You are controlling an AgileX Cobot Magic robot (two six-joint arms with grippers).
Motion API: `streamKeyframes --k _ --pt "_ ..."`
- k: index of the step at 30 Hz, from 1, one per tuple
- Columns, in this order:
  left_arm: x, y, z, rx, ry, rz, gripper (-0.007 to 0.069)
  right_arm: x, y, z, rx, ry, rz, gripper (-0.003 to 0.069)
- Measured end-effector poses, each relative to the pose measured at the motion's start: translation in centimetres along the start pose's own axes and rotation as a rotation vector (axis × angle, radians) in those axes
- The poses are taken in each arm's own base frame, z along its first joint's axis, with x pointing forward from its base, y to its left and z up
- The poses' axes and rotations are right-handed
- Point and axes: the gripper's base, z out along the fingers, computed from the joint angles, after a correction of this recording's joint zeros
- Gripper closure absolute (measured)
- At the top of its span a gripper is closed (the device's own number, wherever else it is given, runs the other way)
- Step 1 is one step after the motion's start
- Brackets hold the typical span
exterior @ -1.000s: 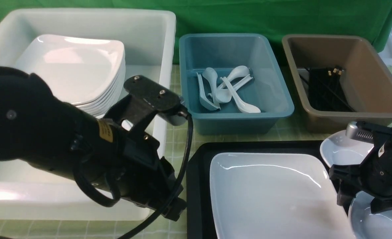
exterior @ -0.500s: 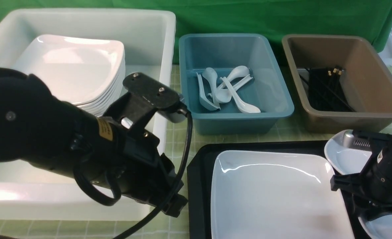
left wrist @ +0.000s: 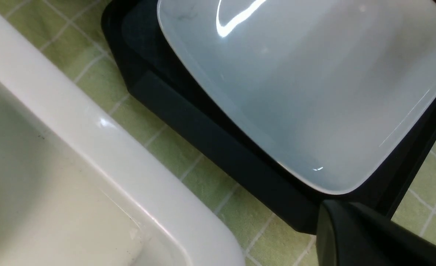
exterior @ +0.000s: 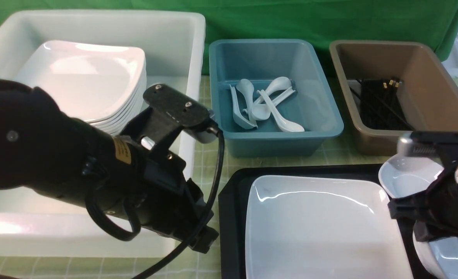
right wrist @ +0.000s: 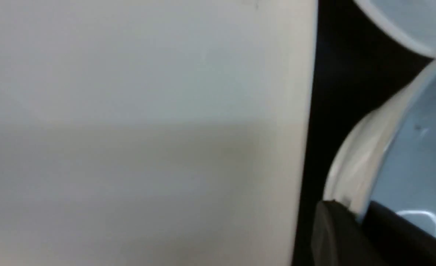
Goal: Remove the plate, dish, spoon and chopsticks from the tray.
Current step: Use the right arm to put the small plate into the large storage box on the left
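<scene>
While right jaws pinch the dish (exterior: 448,257) rim, left jaws closed.

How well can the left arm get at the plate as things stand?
Probably yes: the left gripper hangs beside the left rim of the tray, the left edge of the plate lies bare and nothing stands between. It is shut, so must open first.

The black tray (exterior: 230,201) with a raised rim carries the large glossy white plate (exterior: 322,228), square with rounded corners, which lies flat and covers most of it. Right of the plate are two small white dishes. The far dish (exterior: 405,182) sits at the tray's far right corner, and the nearer dish (exterior: 446,257), partly hidden, looks tilted with its outer wall showing.
</scene>
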Motion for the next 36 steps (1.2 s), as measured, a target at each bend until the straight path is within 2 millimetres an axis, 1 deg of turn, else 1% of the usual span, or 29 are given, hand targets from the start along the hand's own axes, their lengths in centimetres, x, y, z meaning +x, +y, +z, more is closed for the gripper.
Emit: streamKeyframes --k 6,7,9,10,12,13,14,15,16,18,20,22,23,24,26,28,29,30,31,33,34,35,36 --pt "0.0 0.0 0.0 0.000 0.000 -0.005 0.0622 1.2 -0.5 -3.5 -0.037 -0.106 0.005 0.0592" --pt "0.0 0.0 0.0 0.000 -0.001 -0.006 0.0622 1.2 -0.5 -3.6 -0.038 -0.107 0.004 0.0592" --pt "-0.1 0.1 0.0 -0.006 -0.008 -0.021 0.0622 1.4 -0.5 -5.3 -0.062 -0.139 0.000 0.0592" --pt "-0.1 0.1 0.0 -0.009 -0.010 -0.020 0.0622 1.4 -0.5 -5.4 -0.064 -0.142 -0.004 0.0592" --pt "-0.1 0.7 -0.2 -0.037 -0.015 -0.068 0.0622 1.1 -0.2 -7.8 -0.122 -0.205 -0.031 0.0592" --pt "-0.1 0.7 -0.2 -0.037 -0.015 -0.068 0.0622 1.1 -0.1 -8.0 -0.128 -0.211 -0.034 0.0592" --pt "-0.1 1.7 -0.8 -0.066 -0.033 -0.112 0.0622 0.7 0.4 -9.6 -0.183 -0.252 -0.068 0.0592" --pt "0.0 2.5 -1.4 -0.090 -0.051 -0.143 0.0622 0.3 0.9 -10.7 -0.233 -0.285 -0.095 0.0592" --pt "0.0 2.5 -1.5 -0.090 -0.054 -0.142 0.0622 0.2 1.0 -10.8 -0.242 -0.289 -0.093 0.0592" --pt "0.3 4.2 -3.4 -0.149 -0.112 -0.211 0.0622 -0.8 2.6 -12.6 -0.327 -0.358 -0.181 0.0592" --pt "0.9 5.8 -5.7 -0.214 -0.171 -0.277 0.0622 -2.1 4.8 -14.1 -0.397 -0.416 -0.260 0.0592" --pt "1.5 6.5 -7.3 -0.257 -0.207 -0.324 0.0622 -3.1 6.8 -15.0 -0.434 -0.448 -0.328 0.0592" --pt "2.2 7.1 -8.9 -0.298 -0.248 -0.370 0.0622 -3.8 8.5 -15.6 -0.459 -0.472 -0.392 0.0592" --pt "2.9 7.5 -10.6 -0.334 -0.303 -0.427 0.0622 -4.8 11.0 -16.4 -0.492 -0.495 -0.466 0.0592" --pt "3.8 7.7 -12.6 -0.374 -0.369 -0.480 0.0622 -5.8 14.0 -17.2 -0.535 -0.520 -0.529 0.0592" --pt "4.6 7.6 -14.0 -0.415 -0.412 -0.516 0.0622 -6.7 17.5 -17.5 -0.576 -0.541 -0.596 0.0592" --pt "4.8 7.6 -14.4 -0.431 -0.425 -0.527 0.0622 -6.6 18.3 -17.6 -0.588 -0.543 -0.613 0.0592" --pt "5.6 7.5 -15.4 -0.467 -0.443 -0.553 0.0622 -7.2 21.1 -17.3 -0.612 -0.554 -0.666 0.0593" --pt "6.1 7.3 -16.0 -0.491 -0.451 -0.570 0.0622 -7.4 23.0 -16.8 -0.627 -0.555 -0.699 0.0593" --pt "6.6 6.9 -16.6 -0.510 -0.458 -0.590 0.0622 -7.4 25.9 -15.6 -0.648 -0.540 -0.746 0.0593" --pt "6.7 6.8 -16.7 -0.512 -0.460 -0.593 0.0622 -7.5 26.4 -15.2 -0.648 -0.536 -0.750 0.0593" --pt "6.8 6.6 -16.8 -0.511 -0.460 -0.594 0.0622 -7.4 27.2 -14.7 -0.650 -0.530 -0.766 0.0593" --pt "6.9 6.3 -16.9 -0.505 -0.461 -0.597 0.0622 -7.3 29.0 -13.1 -0.643 -0.510 -0.796 0.0593"
